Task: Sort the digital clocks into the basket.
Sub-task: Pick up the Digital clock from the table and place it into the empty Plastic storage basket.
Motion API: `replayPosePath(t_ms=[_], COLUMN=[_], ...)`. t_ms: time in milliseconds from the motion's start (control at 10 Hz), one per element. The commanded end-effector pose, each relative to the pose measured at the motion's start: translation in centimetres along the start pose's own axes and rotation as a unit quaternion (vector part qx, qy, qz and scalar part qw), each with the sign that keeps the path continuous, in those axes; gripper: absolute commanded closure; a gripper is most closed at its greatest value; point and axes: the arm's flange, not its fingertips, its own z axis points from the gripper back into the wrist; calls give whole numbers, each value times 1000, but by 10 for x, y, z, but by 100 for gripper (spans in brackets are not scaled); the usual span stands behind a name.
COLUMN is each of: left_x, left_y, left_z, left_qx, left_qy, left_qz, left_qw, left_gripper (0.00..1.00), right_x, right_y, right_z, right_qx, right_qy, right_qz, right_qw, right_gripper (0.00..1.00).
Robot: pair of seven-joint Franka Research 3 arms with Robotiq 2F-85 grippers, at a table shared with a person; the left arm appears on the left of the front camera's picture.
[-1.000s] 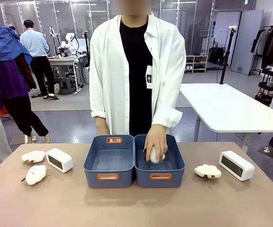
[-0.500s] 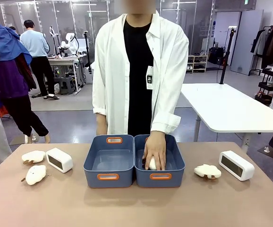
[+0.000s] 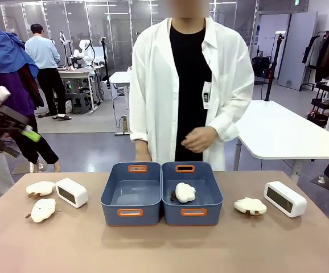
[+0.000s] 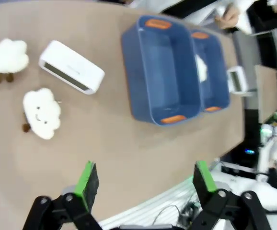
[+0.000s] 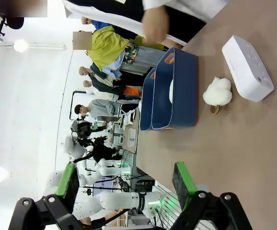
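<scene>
Gone from the right basket is the person's hand, which is now held at waist height. The person has stepped toward the picture's right. A white plush cloud lies where the hand was, on the floor of that basket. The left gripper has also come into the front view at the left edge, well above the table.

Both digital clocks are on the table, outside the baskets. The left clock sits near the outer wall of the left basket, with its dark face toward the robot. Two plush clouds are just beside it, one behind and one in front. The right clock lies near the table's right end, with another plush cloud between it and the right basket. The left basket holds nothing.

The left gripper's jaws are spread wide with nothing between them, and it looks down on the left clock and baskets from well above. The right gripper is likewise spread wide and empty, well apart from the right clock.
</scene>
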Motion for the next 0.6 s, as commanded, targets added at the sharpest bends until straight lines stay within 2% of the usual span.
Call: replayPosePath(t_ms=[0, 100, 200, 500], left_x=[9, 11, 5, 9], left_y=[11, 7, -2, 2], left_z=[-24, -23, -24, -34], left_qx=[17, 7, 14, 11], left_qy=[11, -15, 6, 6], left_qz=[40, 41, 11, 20], left_qw=[999, 999, 1000, 1000], left_gripper=[0, 0, 0, 0], right_x=[-3, -3, -3, -3], right_y=[3, 3, 3, 3], right_z=[2, 2, 2, 2], right_qx=[2, 2, 2, 2], right_qy=[4, 4, 4, 4], right_qz=[4, 4, 4, 4], right_qw=[1000, 1000, 1000, 1000], right_gripper=[0, 0, 0, 0])
